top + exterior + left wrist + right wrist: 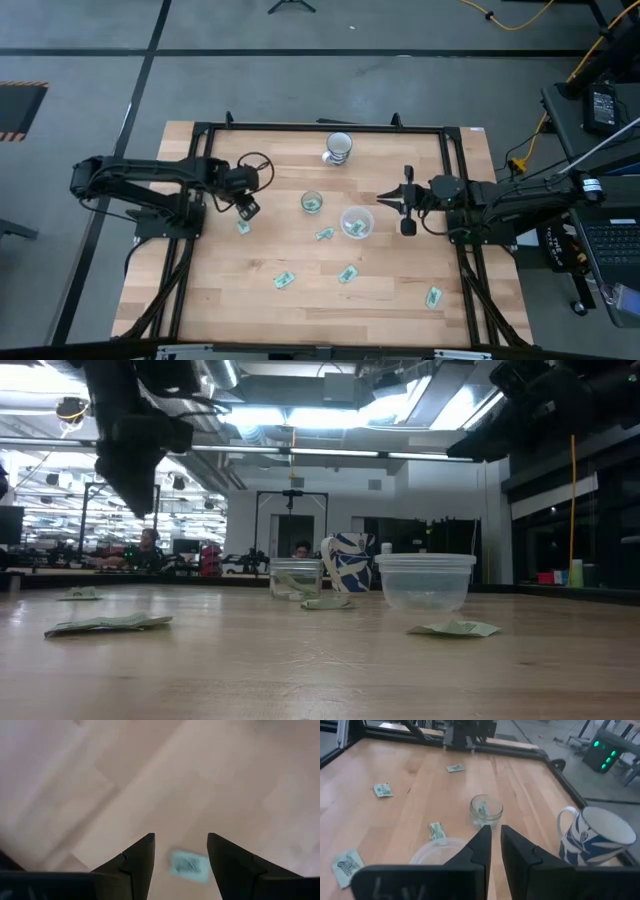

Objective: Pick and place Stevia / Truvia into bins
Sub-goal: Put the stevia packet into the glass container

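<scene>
While the left arm is hanging over the table's left part, these relations are standing out:

Left gripper (246, 208): hovering above the wood, fingers (135, 865) partly open, gripping nothing and touching nothing.

Target packet (243, 227): lying flat just beside that gripper on the near side; in the left wrist view the packet (190, 866) is sitting in the gap between the fingers, long axis running across the gap, so I am judging a straight descent to be what the grasp needs.

Nearer arm: the left one by far; the right is sitting well apart.

Glass cup (312, 203): standing right of the left gripper, one packet showing inside it.

Other packets: one (324, 235) lying between the two cups, three more (285, 280) (347, 273) (433, 296) spreading toward the near edge.

Plastic cup (356, 222): standing right of the glass, packets resting inside.

Right gripper (405, 202): waiting just right of the plastic cup, fingers (479, 845) nearly together with a thin gap, holding nothing.

Mug (338, 147): standing at the far edge, not part of the job.
</scene>
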